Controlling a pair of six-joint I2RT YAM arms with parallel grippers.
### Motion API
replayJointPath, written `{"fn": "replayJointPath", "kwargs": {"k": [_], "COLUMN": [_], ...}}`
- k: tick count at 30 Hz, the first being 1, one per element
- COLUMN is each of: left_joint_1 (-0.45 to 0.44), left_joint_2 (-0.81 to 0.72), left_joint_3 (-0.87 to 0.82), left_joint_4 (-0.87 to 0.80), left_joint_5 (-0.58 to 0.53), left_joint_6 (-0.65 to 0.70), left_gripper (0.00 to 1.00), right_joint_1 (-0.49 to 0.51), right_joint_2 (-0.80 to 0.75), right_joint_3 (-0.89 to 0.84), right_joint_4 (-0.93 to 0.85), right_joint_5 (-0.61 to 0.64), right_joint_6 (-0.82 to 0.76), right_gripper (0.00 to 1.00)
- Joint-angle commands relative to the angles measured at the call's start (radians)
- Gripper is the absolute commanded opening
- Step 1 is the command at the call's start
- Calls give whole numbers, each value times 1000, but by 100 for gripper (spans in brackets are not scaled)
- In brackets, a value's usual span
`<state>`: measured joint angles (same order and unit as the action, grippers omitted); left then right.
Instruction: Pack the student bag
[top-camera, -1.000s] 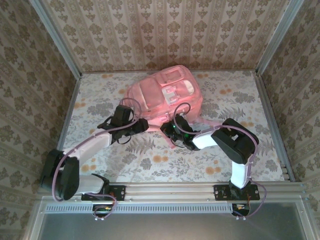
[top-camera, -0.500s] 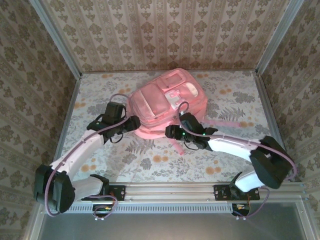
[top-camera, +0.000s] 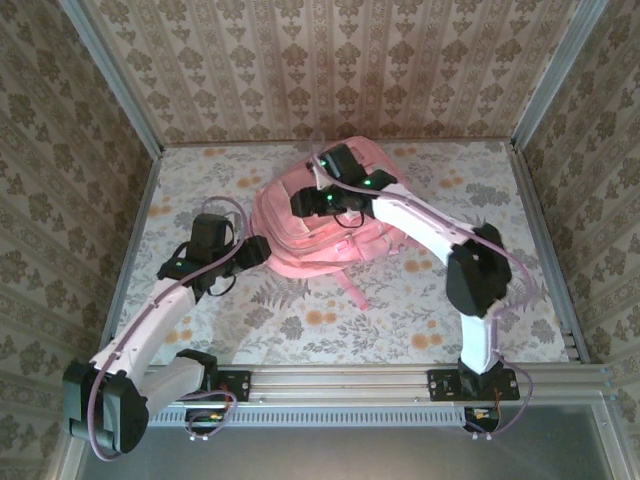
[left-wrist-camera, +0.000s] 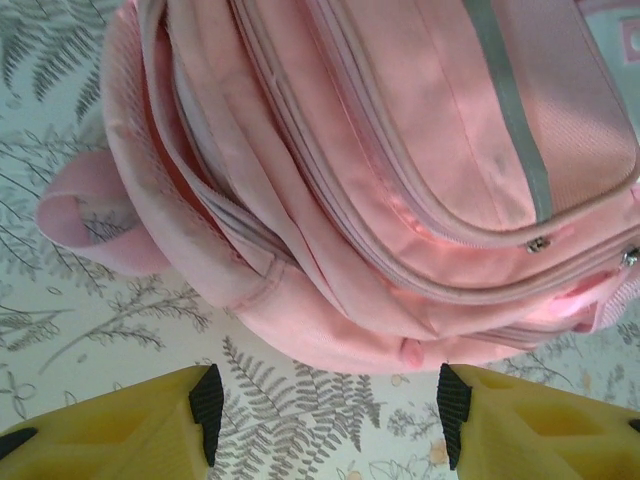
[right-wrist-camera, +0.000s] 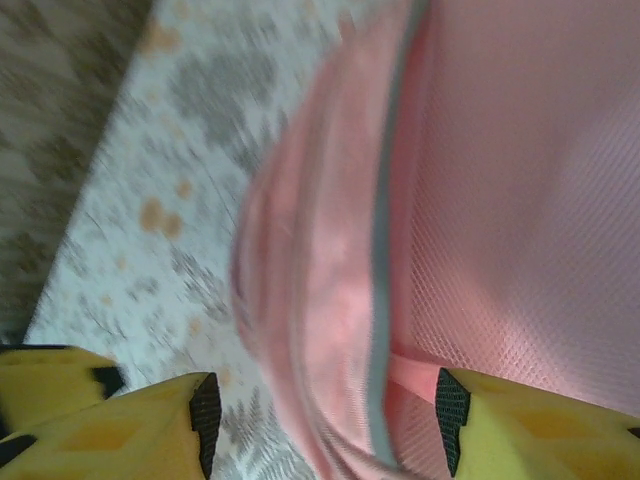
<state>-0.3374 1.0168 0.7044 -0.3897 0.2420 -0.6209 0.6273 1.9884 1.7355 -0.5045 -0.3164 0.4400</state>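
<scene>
The student bag (top-camera: 330, 235), a large pink backpack with zipped pockets, lies near the middle of the floral table. My left gripper (top-camera: 258, 250) is at the bag's left near corner. In the left wrist view it (left-wrist-camera: 330, 415) stands open, with bare tablecloth between its pads and the bag (left-wrist-camera: 400, 150) just ahead, apart from them. My right gripper (top-camera: 300, 204) reaches over the bag's far left part. The right wrist view is blurred. There the right gripper (right-wrist-camera: 328, 420) is open above the bag's grey-trimmed edge (right-wrist-camera: 380, 250), gripping nothing.
A pink strap (top-camera: 352, 290) trails from the bag toward the near edge. A strap loop (left-wrist-camera: 80, 225) lies on the cloth beside the bag. Patterned walls and metal posts (top-camera: 128, 100) close in three sides. The arms' mounting rail (top-camera: 340, 378) runs along the front.
The right gripper has opened and its arm has swung from the bag's near side up over its far left part. The left arm has drawn back left. The bag has shifted and turned.
</scene>
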Motion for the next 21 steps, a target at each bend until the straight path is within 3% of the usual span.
{"fn": "replayJointPath", "kwargs": {"k": [1, 7, 15, 18, 21], "left_joint_1": [9, 10, 11, 9, 2], "left_joint_2": [-34, -62, -68, -65, -48], "left_joint_3": [-22, -52, -83, -93, -104], "left_joint_4": [35, 40, 58, 67, 68], "left_joint_5": [60, 74, 79, 89, 98], "left_joint_6": [-16, -17, -22, -18, 4], "left_gripper": [61, 61, 62, 62, 64], "right_joint_1": [2, 8, 25, 26, 25], "right_joint_2": [87, 149, 204, 252, 251], "right_joint_3": [90, 111, 155, 201, 212], "right_joint_4": [-165, -114, -72, -116, -138], "right_joint_5": [-110, -197, -247, -246, -221], "right_joint_6": [-10, 18, 63, 65, 63], "right_gripper": [60, 56, 39, 31, 11]}}
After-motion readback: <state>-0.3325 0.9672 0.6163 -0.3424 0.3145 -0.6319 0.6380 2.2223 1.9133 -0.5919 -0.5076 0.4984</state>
